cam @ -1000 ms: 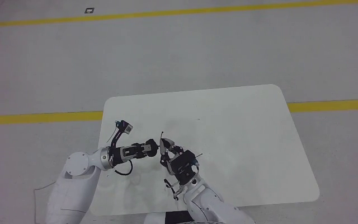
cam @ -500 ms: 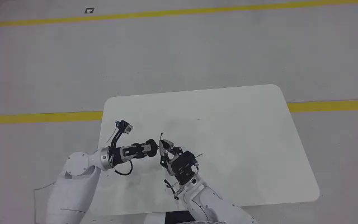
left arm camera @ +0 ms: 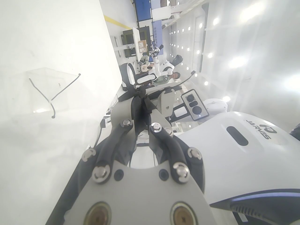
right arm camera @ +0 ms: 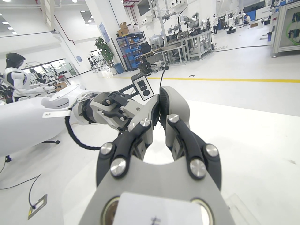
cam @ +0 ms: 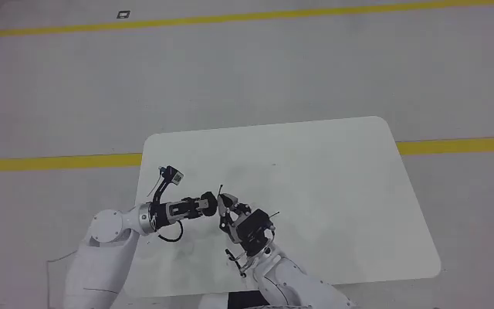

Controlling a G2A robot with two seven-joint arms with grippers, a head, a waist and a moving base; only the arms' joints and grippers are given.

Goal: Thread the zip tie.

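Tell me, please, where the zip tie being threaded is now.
The zip tie stands up from the shut jaws of the right gripper, over the table's near left part in the top view, close against the left gripper.

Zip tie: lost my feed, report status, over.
Right gripper shut on zip tie, head up. Left gripper shut, close by. Loose ties on table, apart.

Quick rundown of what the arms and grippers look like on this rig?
Left arm and right arm: glossy white shells, black wrist sections. A ribbed black cable loops at the left wrist. Left gripper and right gripper: pale grey bodies, black links with silver pivots, grey jaws with black pads.
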